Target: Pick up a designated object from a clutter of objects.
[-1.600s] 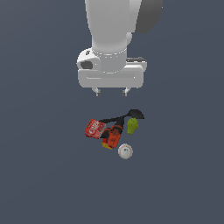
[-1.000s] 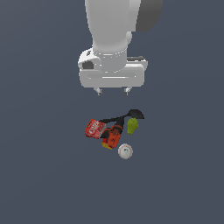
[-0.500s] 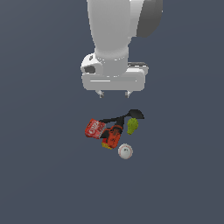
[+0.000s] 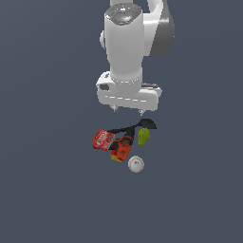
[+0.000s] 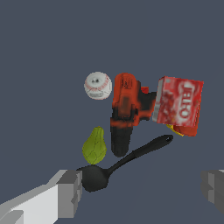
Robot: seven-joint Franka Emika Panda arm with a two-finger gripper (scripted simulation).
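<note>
Reading the exterior view from its left to its right, the clutter starts with the red printed box [image 4: 103,139], then the red-and-black drill [image 4: 121,146] with a bit of yellow [image 4: 115,158] showing at its lower end, the white baseball [image 4: 136,164] a little below, and the green pear shape [image 4: 144,136] on the right. The black utensil [image 4: 134,127] lies across the far edge of the pile, its thin handle running from beside the box to its flat oval head above the pear; in the wrist view its head [image 5: 93,178] sits just under the pear [image 5: 94,146] and its handle passes close to the drill [image 5: 124,113] toward the box [image 5: 178,105]. The gripper [image 4: 127,111] hangs above the pile, apart from everything, its fingertips spread wide with nothing between them, as the wrist view shows one pad [image 5: 70,192] at each side of the picture. As a judgement, only the approach is underway: the utensil rests among the clutter untouched, and descending, closing on the handle and lifting all remain. The drill's nearness to the handle could crowd the grasp.
</note>
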